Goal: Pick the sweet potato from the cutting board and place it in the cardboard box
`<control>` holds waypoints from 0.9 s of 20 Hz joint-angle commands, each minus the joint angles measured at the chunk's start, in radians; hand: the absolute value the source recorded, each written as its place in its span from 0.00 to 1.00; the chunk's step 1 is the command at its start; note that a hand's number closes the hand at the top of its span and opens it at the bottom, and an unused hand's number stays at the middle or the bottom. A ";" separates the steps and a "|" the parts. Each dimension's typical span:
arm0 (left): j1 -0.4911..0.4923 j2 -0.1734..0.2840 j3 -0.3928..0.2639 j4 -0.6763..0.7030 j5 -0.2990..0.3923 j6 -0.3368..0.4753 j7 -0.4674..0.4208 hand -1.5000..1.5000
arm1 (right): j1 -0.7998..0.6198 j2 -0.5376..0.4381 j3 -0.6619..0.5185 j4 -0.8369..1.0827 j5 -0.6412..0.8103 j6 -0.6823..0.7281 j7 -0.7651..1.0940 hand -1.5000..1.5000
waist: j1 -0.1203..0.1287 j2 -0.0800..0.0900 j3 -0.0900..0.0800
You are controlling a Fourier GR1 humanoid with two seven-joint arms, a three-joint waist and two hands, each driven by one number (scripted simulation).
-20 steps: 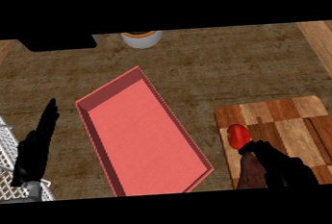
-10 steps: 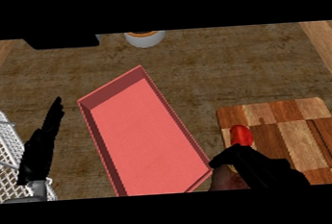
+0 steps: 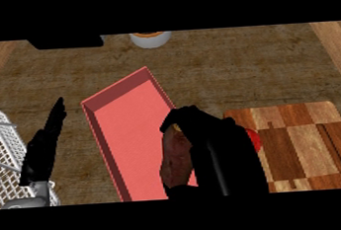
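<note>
My right hand (image 3: 219,148) hangs over the right wall of the pinkish-red open box (image 3: 126,124), between the box and the wooden cutting board (image 3: 299,143). Its fingers are curled round a dark reddish-brown oblong thing, the sweet potato (image 3: 176,158), which shows on the hand's left side above the box floor. A thin bright red patch (image 3: 256,140) peeks out at the hand's right edge on the board; I cannot tell for sure what it is. My left hand (image 3: 42,144) rests open, fingers straight, left of the box.
A white wire rack (image 3: 1,147) stands at the left edge, close to the left hand. At the back there is a white cup with an orange top (image 3: 150,38) and a black object (image 3: 65,42). A wooden strip (image 3: 337,47) borders the counter at the right.
My right hand has moved left from the cutting board to over the box's right wall and has risen toward the camera, with the brown thing now showing in its curl. The left hand has barely shifted.
</note>
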 commanded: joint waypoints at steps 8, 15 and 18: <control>-0.014 -0.026 -0.001 0.034 -0.009 -0.014 -0.021 0.50 | -0.329 0.009 -0.017 0.573 -0.243 -0.272 0.019 1.00 | 0.013 0.004 0.000; -0.006 -0.024 -0.004 -0.006 -0.008 -0.034 0.008 0.50 | -0.420 0.009 0.077 0.848 -0.380 -0.465 0.034 1.00 | 0.026 0.005 0.001; -0.027 -0.016 -0.002 -0.013 -0.021 -0.031 0.027 0.50 | -0.429 0.009 0.103 0.958 -0.468 -0.560 -0.013 0.00 | 0.037 0.008 0.001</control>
